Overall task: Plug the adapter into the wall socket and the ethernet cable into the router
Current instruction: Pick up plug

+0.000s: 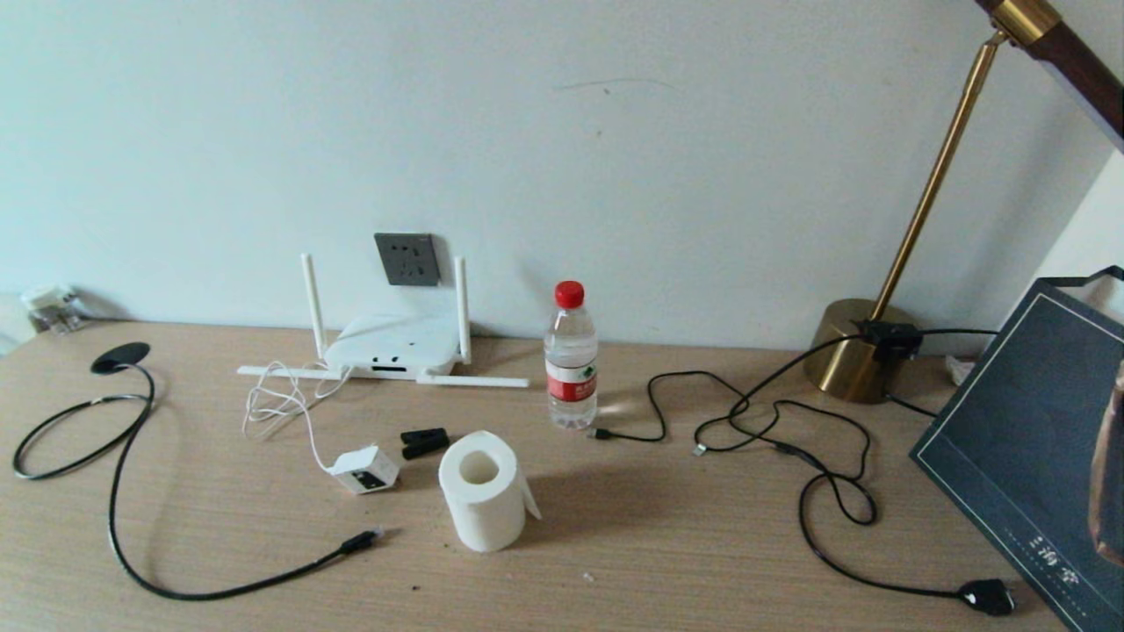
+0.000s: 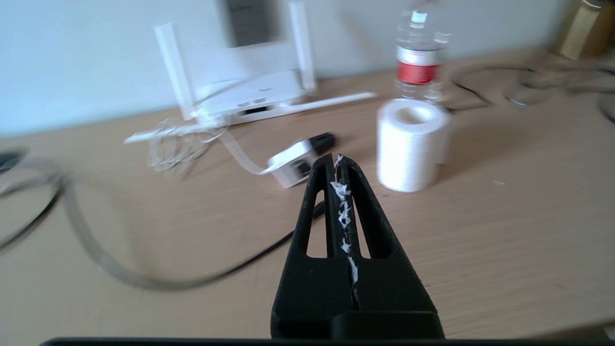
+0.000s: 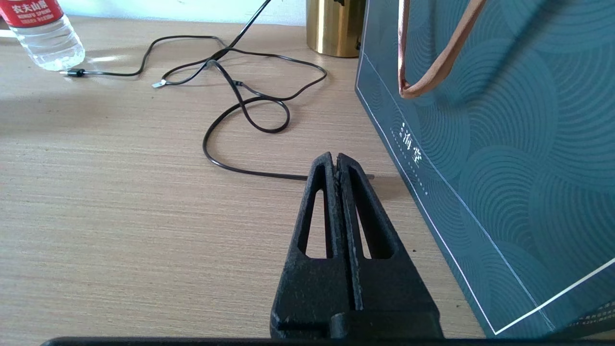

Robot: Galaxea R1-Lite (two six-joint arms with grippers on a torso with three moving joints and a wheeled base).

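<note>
Adapter, head view: adapter (image 1: 366, 469) lies on the bench (image 1: 667, 544), dark face to the side, beside a small black clip (image 1: 424, 441) and a paper roll (image 1: 484, 491). Its thin white cord (image 1: 281, 408) runs back to the router (image 1: 392, 346).
Socket, head view: wall socket (image 1: 407, 259) sits on the wall just above the router, between two upright antennas.
Network cable, head view: ethernet cable (image 1: 132, 491) loops over the left part of the bench. Its plug tip (image 1: 362, 539) lies near the adapter and the roll.
Arms, head view: neither arm shows here.
Left hand, left wrist view: left hand (image 2: 338, 161) is closed tight with nothing in it. It hangs above the bench, pointed at the adapter (image 2: 292, 166).
Good way to do the step: I think the left hand should open wide, come down over the adapter's sides, and leave the cord free.
Hard to see, left wrist view: the router's ports (image 2: 253, 105) and the socket are blurry. The cable is smeared.
Right hand, right wrist view: right hand (image 3: 335, 160) is closed and empty, parked over the bench beside a dark paper bag (image 3: 504, 158).
Hidden, right wrist view: none of the task's things show, only thin black wires (image 3: 250, 105) and a water bottle (image 3: 43, 33), cut off by the edge.
</note>
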